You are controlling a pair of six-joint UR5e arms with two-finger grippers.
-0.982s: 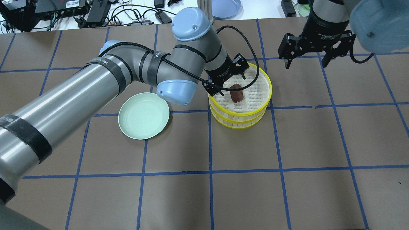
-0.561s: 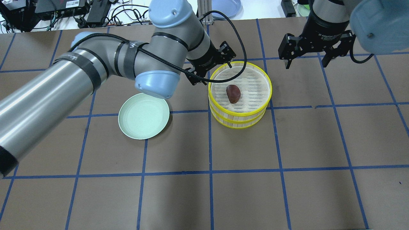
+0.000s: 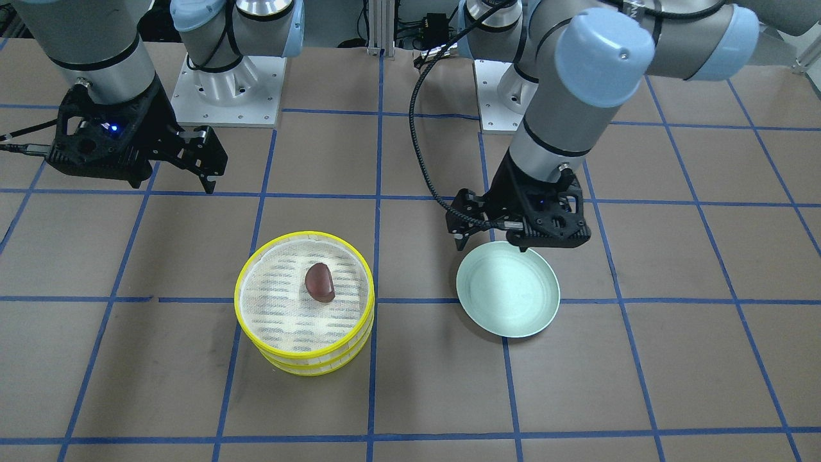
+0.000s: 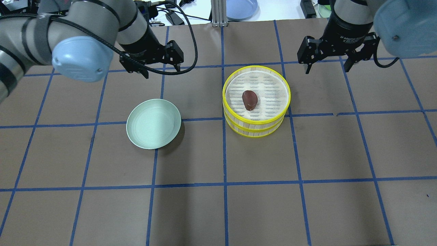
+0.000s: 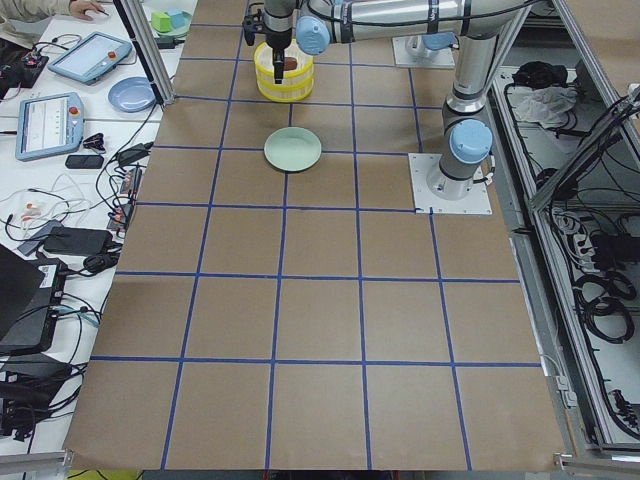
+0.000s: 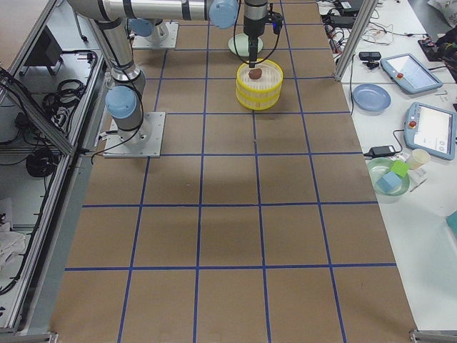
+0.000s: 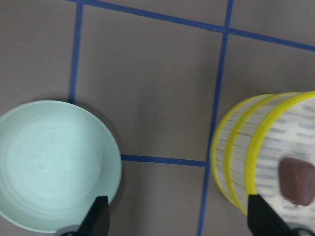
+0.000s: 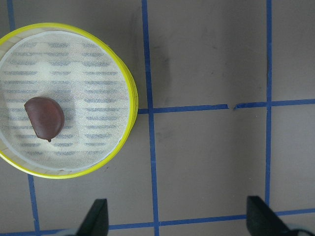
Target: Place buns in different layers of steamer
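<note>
The two steamer layers are stacked, the top one on the lower one, right of the table's middle. The dark reddish-brown bun lies in the top layer, free of both grippers; it also shows in the front view and right wrist view. The cream-white bun is out of view. My left gripper is open and empty, behind the pale green plate and well left of the steamer. My right gripper is open and empty, right of and behind the steamer.
The green plate holds nothing. A blue plate and cables lie beyond the table's far edge. The two arm bases stand on the robot's side of the table. Blue tape lines grid the brown surface.
My left gripper let go of the brown bun in the top layer, then pulled away to the left and back, past the steamer's rim. The right arm has not moved.
</note>
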